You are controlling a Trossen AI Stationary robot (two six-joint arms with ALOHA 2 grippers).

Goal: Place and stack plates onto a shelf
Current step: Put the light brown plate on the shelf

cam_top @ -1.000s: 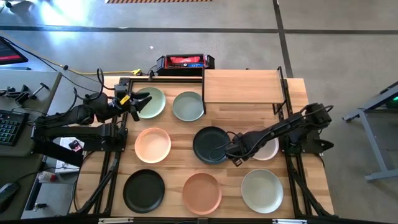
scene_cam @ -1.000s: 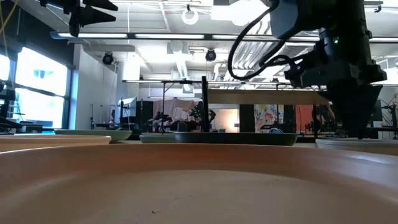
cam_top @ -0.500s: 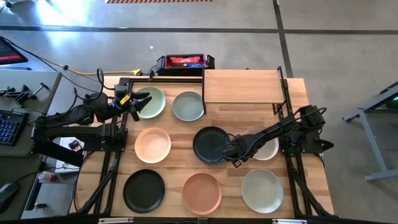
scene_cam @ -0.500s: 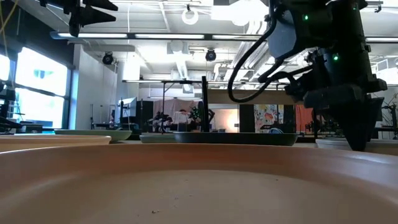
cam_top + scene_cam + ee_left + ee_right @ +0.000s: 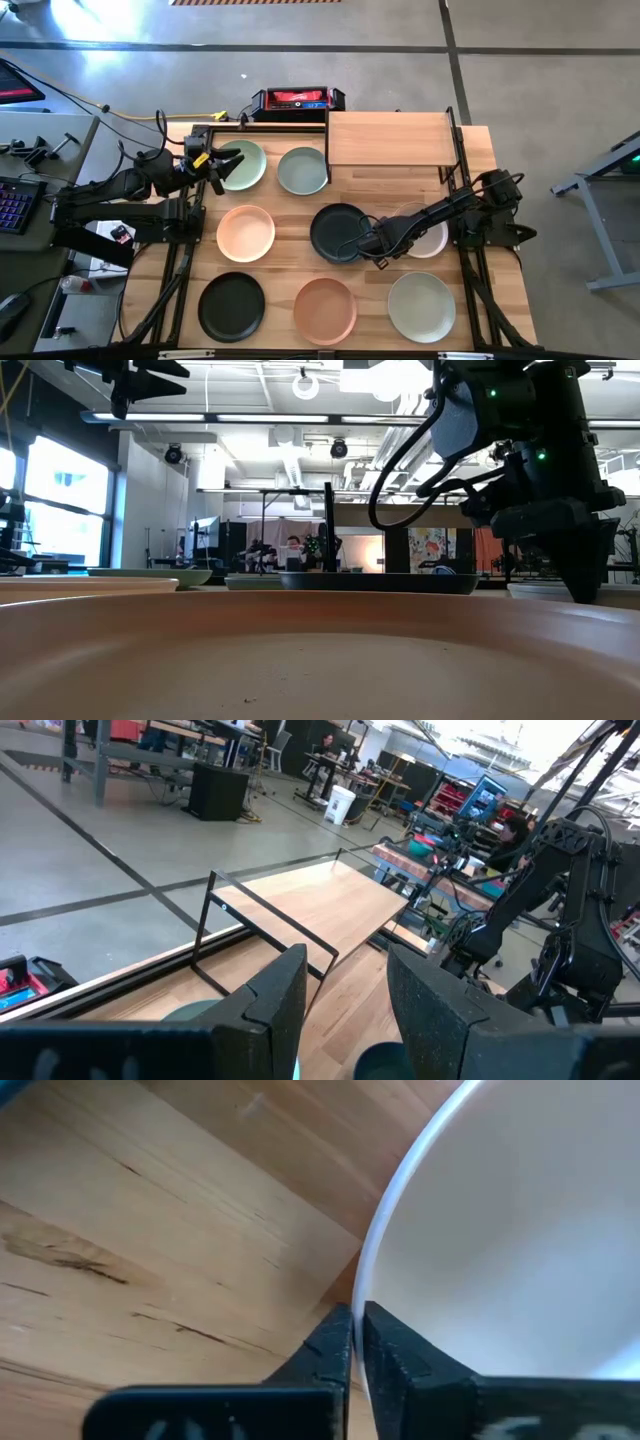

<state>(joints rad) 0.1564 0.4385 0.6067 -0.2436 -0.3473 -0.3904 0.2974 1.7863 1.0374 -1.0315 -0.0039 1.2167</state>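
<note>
Wooden table (image 5: pixel 280 275), eight plates (image 5: pixel 245 232), one shelf (image 5: pixel 388 138)

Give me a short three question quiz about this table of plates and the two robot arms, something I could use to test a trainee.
1. True or false: the small light-wood shelf with black metal posts already holds a plate.
2. Which round matte plate has the right tool pinched by the rim? A) dark teal B) off-white C) black
3. Fill in: the left tool hangs open over the ____ plate at the table's far left.

Key:
1. False; the shelf is bare.
2. B, the off-white plate, beside the dark teal plate.
3. Pale green plate.
</note>
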